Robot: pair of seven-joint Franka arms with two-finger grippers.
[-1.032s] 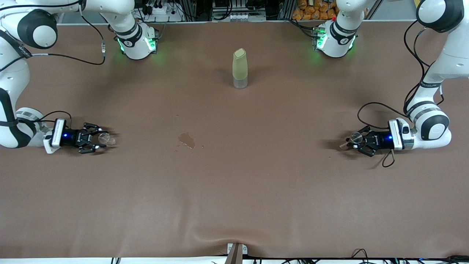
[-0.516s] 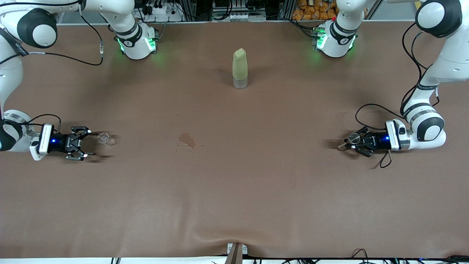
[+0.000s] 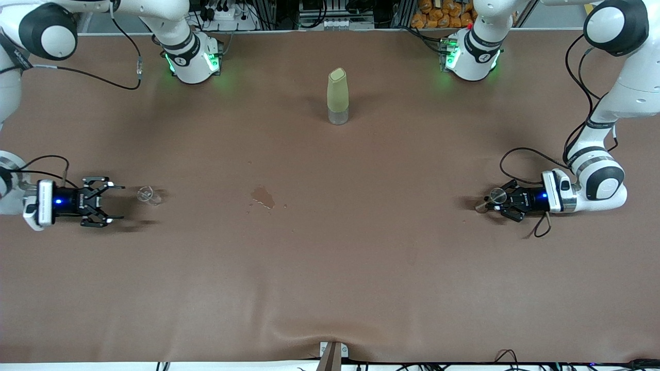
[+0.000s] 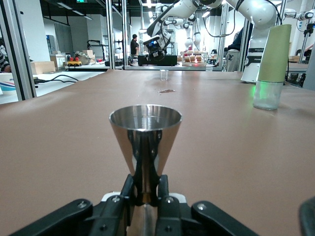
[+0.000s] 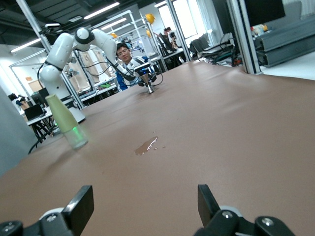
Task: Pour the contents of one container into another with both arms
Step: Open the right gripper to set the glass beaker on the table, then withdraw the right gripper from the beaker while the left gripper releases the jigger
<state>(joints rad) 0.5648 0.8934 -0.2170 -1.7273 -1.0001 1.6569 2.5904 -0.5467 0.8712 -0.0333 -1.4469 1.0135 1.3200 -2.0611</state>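
Note:
A small clear cup (image 3: 147, 195) stands alone on the brown table toward the right arm's end. My right gripper (image 3: 117, 202) hangs well above the table beside it, a short gap away, open and empty; in the right wrist view its fingers (image 5: 83, 202) are spread wide over bare table. At the left arm's end, my left gripper (image 3: 494, 203) is shut on the stem of a shiny metal cone cup (image 3: 497, 195). The left wrist view shows that metal cup (image 4: 145, 128) upright between the left gripper (image 4: 145, 189), with the clear cup (image 4: 164, 74) far off.
A tall olive-green bottle (image 3: 337, 98) with a clear base stands mid-table near the arms' bases. A small wet spill (image 3: 263, 197) lies between the two cups, closer to the clear one. Black cables (image 3: 536, 226) trail beside the left wrist.
My right gripper has drawn back from the clear cup toward the right arm's end of the table, leaving the cup standing. The left gripper has barely shifted and still grips the metal cup.

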